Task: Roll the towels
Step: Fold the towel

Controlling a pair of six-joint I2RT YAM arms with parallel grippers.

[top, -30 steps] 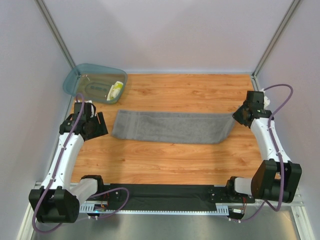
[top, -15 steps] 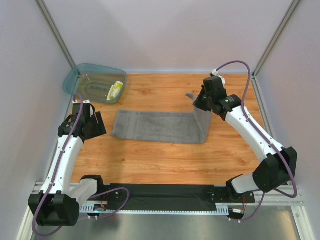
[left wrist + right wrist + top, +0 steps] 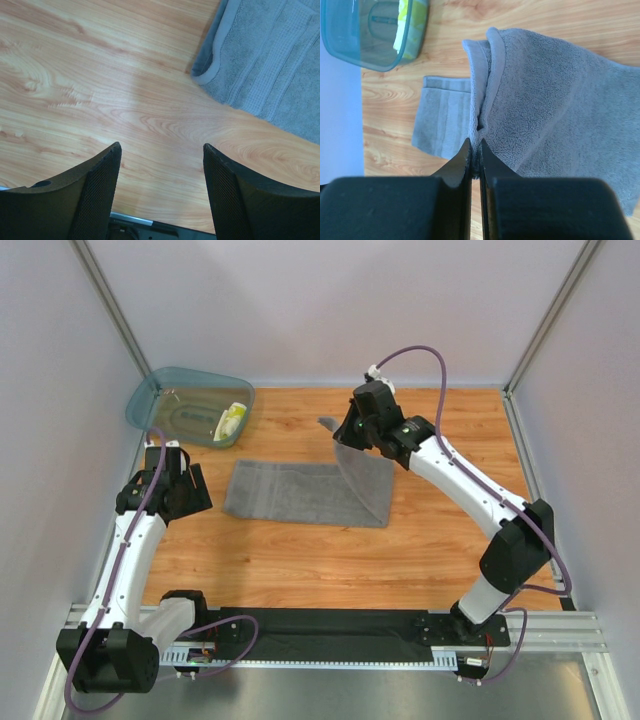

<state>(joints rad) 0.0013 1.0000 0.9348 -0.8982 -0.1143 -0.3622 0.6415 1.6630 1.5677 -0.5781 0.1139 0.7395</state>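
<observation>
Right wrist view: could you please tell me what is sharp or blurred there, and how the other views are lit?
Right wrist view: the terry of the grey towel is crisp, the black body of the right gripper soft. Left wrist view: a faint shadow band crosses the table beyond the left gripper. Top view: even light, weak shadows.

Moved: right gripper (image 3: 341, 433), pinching the right end of the grey towel (image 3: 295, 495), went from the right edge of the table (image 3: 300, 560) to near the back middle. That end is now lifted and hangs over the rest; the flat stretch is much shorter.
</observation>
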